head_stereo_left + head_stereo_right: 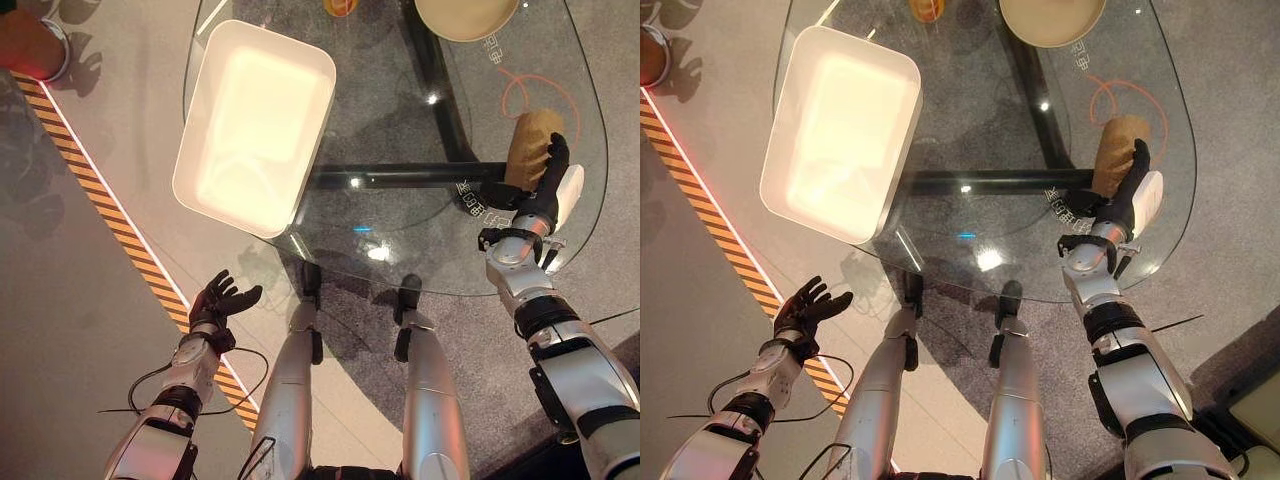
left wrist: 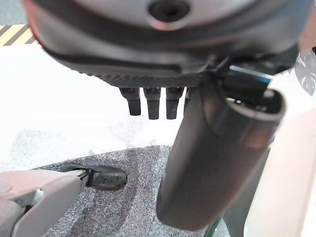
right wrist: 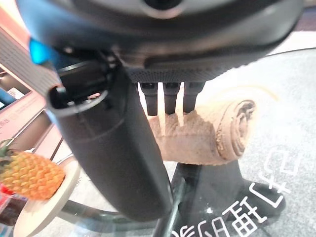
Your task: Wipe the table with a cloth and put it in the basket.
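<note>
Cloth (image 1: 532,146) lies rolled up into a thick tan cylinder on the right part of the round glass worktop (image 1: 400,215), its terry surface nubbly and its end showing a spiral of folded layers in the right wrist view. The right robot hand (image 1: 548,178) reaches for it from the near side, fingers held over the roll; the fingertips (image 3: 170,98) hover at the fabric with the thumb alongside, still open and not clamping it. The roll sits just beside an orange ring marking (image 1: 1120,100) on the glass. The white rectangular basket (image 1: 256,125) stands on the left edge of the worktop, overhanging it, well apart from the cloth. The left robot hand (image 1: 222,300) hangs low over the floor beside a yellow-and-black striped line (image 1: 120,235), fingers spread and holding nothing. A round tan plate (image 1: 466,16) sits at the far rim.
</note>
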You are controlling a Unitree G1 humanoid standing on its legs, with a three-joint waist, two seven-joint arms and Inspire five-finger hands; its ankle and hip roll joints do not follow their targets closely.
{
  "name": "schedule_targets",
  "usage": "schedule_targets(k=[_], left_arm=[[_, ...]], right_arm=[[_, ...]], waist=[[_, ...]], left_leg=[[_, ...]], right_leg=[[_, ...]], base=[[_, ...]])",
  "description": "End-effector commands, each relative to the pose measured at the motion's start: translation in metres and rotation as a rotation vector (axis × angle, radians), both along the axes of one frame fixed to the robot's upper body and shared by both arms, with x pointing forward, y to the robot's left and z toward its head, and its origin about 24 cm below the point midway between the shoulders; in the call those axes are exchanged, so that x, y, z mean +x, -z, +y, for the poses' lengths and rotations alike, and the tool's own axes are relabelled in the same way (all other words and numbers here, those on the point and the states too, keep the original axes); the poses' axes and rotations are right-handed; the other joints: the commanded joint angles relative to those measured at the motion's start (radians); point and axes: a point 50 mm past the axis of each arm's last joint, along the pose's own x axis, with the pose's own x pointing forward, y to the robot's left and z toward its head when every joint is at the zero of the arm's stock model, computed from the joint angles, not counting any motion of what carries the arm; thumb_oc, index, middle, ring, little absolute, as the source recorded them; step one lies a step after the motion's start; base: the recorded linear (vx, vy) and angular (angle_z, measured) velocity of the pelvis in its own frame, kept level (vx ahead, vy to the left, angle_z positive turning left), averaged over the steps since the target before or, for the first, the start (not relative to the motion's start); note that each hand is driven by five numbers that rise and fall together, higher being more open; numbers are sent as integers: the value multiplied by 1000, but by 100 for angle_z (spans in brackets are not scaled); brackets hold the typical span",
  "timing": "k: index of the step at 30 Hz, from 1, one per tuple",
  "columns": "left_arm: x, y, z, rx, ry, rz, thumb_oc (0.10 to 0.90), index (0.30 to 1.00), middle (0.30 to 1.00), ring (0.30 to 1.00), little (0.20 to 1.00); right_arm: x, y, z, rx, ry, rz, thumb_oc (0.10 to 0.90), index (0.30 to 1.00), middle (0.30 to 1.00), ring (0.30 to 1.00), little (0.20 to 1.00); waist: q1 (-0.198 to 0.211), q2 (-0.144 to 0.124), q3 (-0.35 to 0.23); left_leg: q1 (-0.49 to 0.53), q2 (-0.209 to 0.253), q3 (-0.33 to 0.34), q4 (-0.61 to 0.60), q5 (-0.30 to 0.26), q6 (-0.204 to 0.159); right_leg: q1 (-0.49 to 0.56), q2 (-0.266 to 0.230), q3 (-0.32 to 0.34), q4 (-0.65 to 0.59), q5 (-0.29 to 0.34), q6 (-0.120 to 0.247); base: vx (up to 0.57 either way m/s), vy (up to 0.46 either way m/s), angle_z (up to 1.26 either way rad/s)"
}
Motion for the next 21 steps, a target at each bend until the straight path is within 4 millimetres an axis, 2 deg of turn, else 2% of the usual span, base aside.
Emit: schedule_targets(k=[1, 8, 21], left_arm=[[-2, 2, 3, 28, -20, 4, 800, 900, 900, 900, 900], [1, 0, 2, 33, -11, 3, 800, 900, 900, 900, 900], [6, -4, 3, 43, -5, 5, 800, 900, 900, 900, 900]], right_arm=[[-5, -26, -25, -68, 136, -81, 800, 900, 900, 900, 900], [-8, -23, -39, -68, 235, -56, 800, 900, 900, 900, 900], [-13, -20, -56, -60, 294, -6, 800, 900, 900, 900, 900]], waist=[[1, 22, -18], [3, 25, -18], [7, 31, -18]], left_leg=[[-4, -45, -40, 123, -157, 1], [-14, -46, -46, 128, -153, 4], [-24, -49, -54, 131, -154, 6]], right_leg=[[27, 1, -35, -111, 60, 9], [16, 2, -32, -105, 66, 11], [3, 3, -31, -99, 67, 14]], base=[[0, 0, 0], [4, -7, 3], [0, 0, 0]])
